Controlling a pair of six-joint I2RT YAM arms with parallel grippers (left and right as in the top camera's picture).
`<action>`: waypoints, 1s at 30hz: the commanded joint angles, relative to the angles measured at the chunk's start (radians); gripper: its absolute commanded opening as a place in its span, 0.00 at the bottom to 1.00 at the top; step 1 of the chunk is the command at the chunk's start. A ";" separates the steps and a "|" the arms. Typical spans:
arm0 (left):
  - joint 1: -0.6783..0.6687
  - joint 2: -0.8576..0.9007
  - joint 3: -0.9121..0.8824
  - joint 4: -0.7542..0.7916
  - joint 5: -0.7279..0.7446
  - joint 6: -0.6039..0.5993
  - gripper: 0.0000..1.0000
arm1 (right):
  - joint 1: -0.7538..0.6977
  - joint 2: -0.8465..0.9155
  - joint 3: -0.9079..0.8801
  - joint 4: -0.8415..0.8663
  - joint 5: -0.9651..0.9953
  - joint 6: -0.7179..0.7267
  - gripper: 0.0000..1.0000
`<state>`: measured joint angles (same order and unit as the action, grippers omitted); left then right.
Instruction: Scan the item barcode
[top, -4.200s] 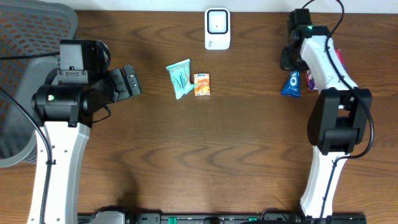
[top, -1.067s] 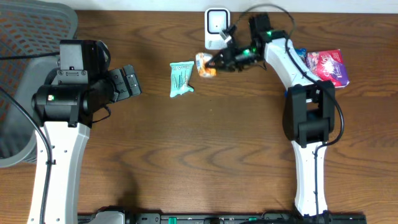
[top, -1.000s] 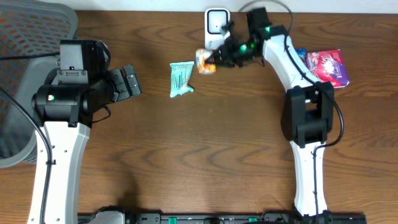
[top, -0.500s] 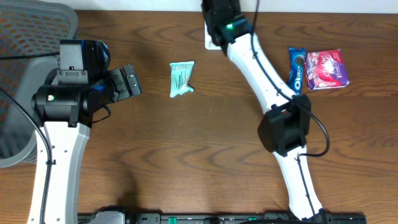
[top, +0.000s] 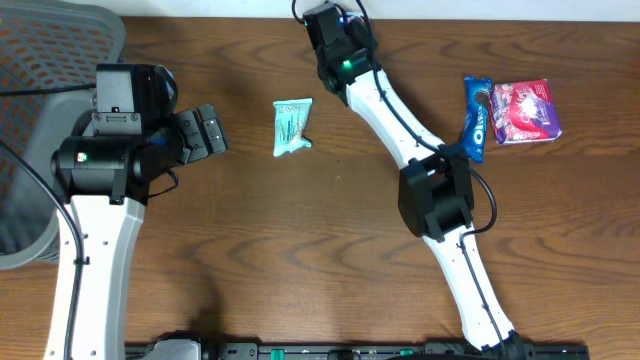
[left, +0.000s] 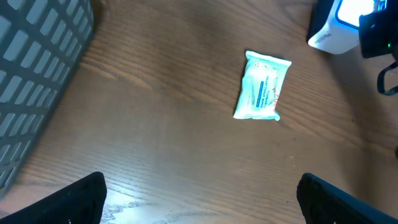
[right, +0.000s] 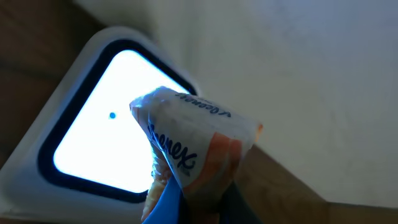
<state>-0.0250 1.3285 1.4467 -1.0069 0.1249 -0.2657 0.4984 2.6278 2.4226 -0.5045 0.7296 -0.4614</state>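
My right gripper (right: 202, 204) is shut on an orange and white Kleenex tissue pack (right: 194, 134), the item. The pack hangs close in front of the lit window of the white barcode scanner (right: 87, 146). From overhead, the right arm (top: 345, 60) stretches to the table's far middle and hides the pack and the scanner under its wrist. In the left wrist view the scanner (left: 339, 28) shows at the top right, glowing. My left gripper (top: 205, 130) stands open at the left, with its fingers (left: 71, 200) wide apart over bare wood.
A teal packet (top: 291, 126) lies flat left of the scanner and also shows as the teal packet (left: 263, 86) from the left wrist. A blue Oreo pack (top: 475, 115) and a pink packet (top: 525, 108) lie at the far right. A grey mesh basket (top: 50, 60) stands at the left edge.
The right arm lifted the tissue pack from beside the teal packet and swung it back to the scanner, where it now covers it. The left arm stayed still.
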 joint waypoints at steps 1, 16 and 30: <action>0.003 -0.002 0.001 -0.002 -0.005 -0.002 0.98 | 0.009 -0.051 0.018 -0.002 0.055 0.021 0.01; 0.003 -0.002 0.001 -0.002 -0.005 -0.002 0.98 | -0.396 -0.326 0.018 -0.420 -0.005 0.476 0.01; 0.003 -0.002 0.001 -0.002 -0.005 -0.002 0.98 | -0.970 -0.246 0.016 -0.663 -0.143 0.693 0.66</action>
<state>-0.0250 1.3285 1.4467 -1.0065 0.1249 -0.2657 -0.4221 2.3604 2.4390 -1.1809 0.6315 0.1917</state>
